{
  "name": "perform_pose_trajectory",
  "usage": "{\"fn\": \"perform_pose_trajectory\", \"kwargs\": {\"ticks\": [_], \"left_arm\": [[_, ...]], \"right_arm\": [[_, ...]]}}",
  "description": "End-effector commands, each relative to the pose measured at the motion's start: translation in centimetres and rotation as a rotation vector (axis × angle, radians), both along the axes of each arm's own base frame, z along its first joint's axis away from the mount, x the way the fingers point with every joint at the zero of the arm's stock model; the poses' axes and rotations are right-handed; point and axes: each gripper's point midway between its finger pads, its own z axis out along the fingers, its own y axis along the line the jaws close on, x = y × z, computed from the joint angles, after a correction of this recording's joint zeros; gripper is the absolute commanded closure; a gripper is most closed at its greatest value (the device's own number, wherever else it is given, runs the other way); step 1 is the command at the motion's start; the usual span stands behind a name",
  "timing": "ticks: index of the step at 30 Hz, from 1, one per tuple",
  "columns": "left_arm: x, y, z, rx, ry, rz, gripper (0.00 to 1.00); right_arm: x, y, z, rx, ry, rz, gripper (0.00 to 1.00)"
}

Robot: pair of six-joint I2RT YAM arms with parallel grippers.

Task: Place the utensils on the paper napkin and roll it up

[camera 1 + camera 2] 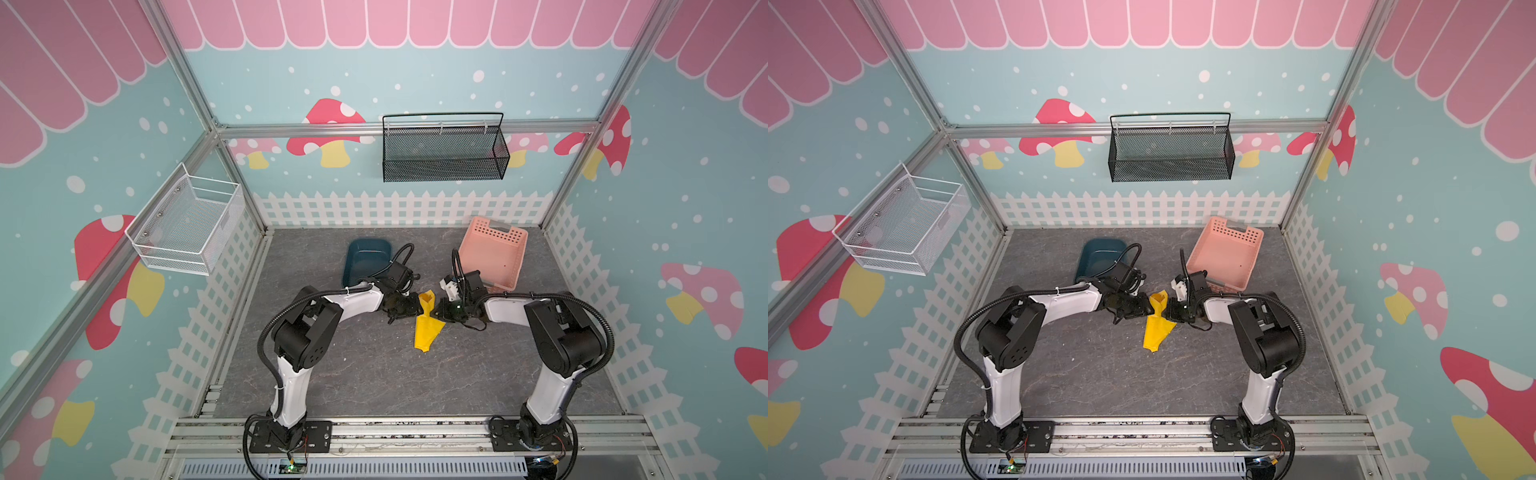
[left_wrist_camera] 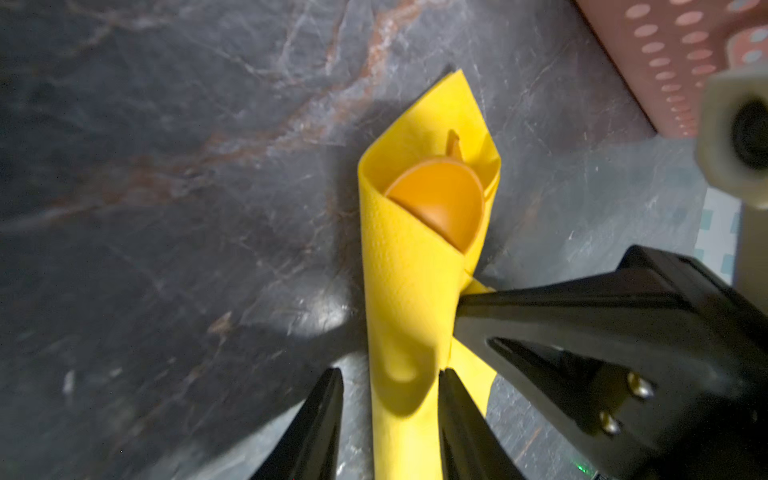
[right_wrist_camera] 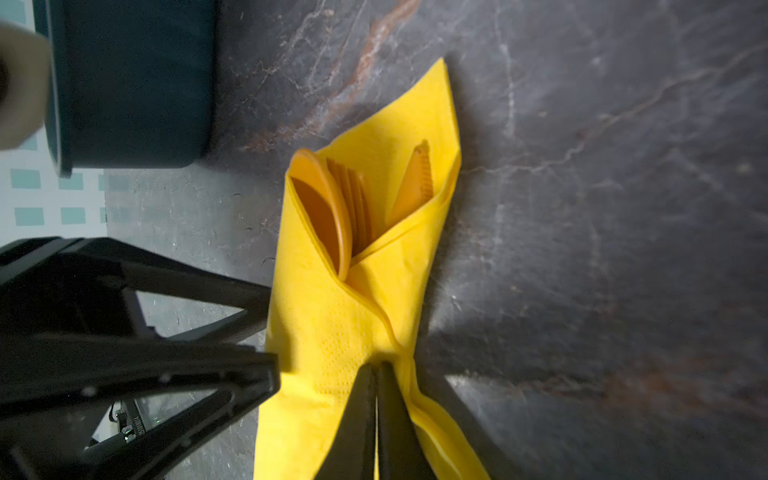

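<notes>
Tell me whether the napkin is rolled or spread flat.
Rolled. The napkin wraps around the spoon, fork and knife, whose tips show at its open end.

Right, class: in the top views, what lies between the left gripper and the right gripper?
The paper napkin, rolled around the orange utensils, lies between the left gripper and the right gripper; both top views show it.

The yellow paper napkin [image 1: 428, 329] lies rolled into a cone around the orange utensils [image 3: 326, 208], tips showing.
</notes>
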Motion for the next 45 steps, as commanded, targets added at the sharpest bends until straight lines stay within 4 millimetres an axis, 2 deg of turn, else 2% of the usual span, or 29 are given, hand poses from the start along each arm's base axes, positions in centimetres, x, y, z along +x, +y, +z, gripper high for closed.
{"fn": "perform_pose_trajectory", "kwargs": {"ticks": [1, 5, 9, 18, 21, 29, 36, 45], "left_arm": [[1.5, -0.6, -0.3, -0.030, -0.011, 0.027, 0.59], [2.0, -0.4, -1.6, -0.016, 0.004, 0.042, 0.58], [2.0, -0.9, -2.0, -0.048, 0.027, 0.034, 0.57], [0.2, -1.4, -1.3, -0.130, 0.090, 0.030, 0.57], [-0.4, -1.7, -0.5, -0.180, 0.106, 0.031, 0.57], [-2.3, -1.4, 0.3, -0.211, 0.156, 0.037, 0.57], [-3.9, -1.0, -0.5, -0.207, 0.187, 0.057, 0.57], [-4.0, -1.8, -0.4, -0.275, 0.182, 0.108, 0.57]], "right_arm": [[-4.4, -2.2, -5.0, -0.130, 0.182, -0.013, 0.92], [-4.7, -2.1, -5.2, -0.123, 0.190, -0.015, 0.92], [-4.9, -2.0, -5.6, -0.113, 0.195, -0.015, 0.92], [-5.2, -2.2, -6.1, -0.107, 0.199, -0.031, 0.93], [-5.8, -2.4, -7.4, -0.119, 0.234, -0.037, 0.93], [-6.2, -2.6, -7.7, -0.116, 0.241, -0.047, 0.94], [-6.4, -2.5, -7.9, -0.107, 0.247, -0.051, 0.94], [-6.6, -2.5, -8.0, -0.102, 0.251, -0.052, 0.94]]}}
